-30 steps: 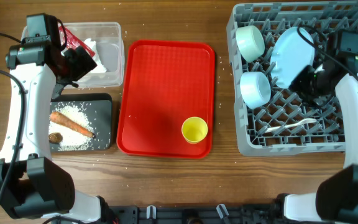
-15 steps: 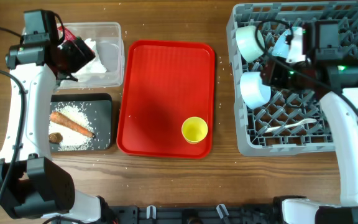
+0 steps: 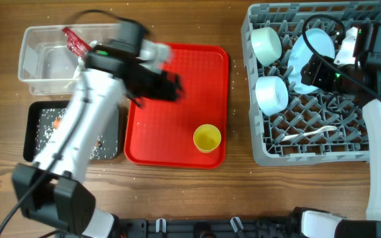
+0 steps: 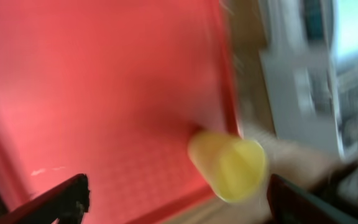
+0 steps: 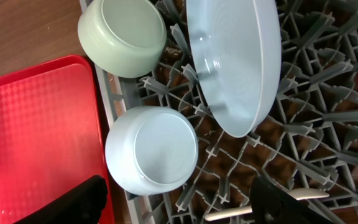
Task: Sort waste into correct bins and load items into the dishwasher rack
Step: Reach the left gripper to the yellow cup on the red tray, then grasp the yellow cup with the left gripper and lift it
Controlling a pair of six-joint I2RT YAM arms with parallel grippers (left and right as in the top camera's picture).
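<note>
Nearest to me, close to the front edge of the flat red plastic tray [image 3: 197, 73], the small yellow plastic cup [image 3: 207, 138] stands mouth up and alone. I judge it light and stiff, with a smooth thin wall, so it can tip or slide if it is pushed from one side. I would take it at the rim, one finger inside and one outside.

The left fingers [image 4: 67, 194] hang above the tray, beyond the cup and to its left, not touching it. They are spread wide and hold nothing. In the blurred wrist view the cup sits ahead, between them.

Farther off, the right fingers [image 5: 84, 200] are also wide and empty above the large grey plastic dishwasher rack [image 3: 303, 157]. There the pale blue round plate [image 5: 235, 62] leans among the pegs, beside the pale green bowl [image 5: 123, 34] and the pale blue bowl [image 5: 151, 149].
</note>
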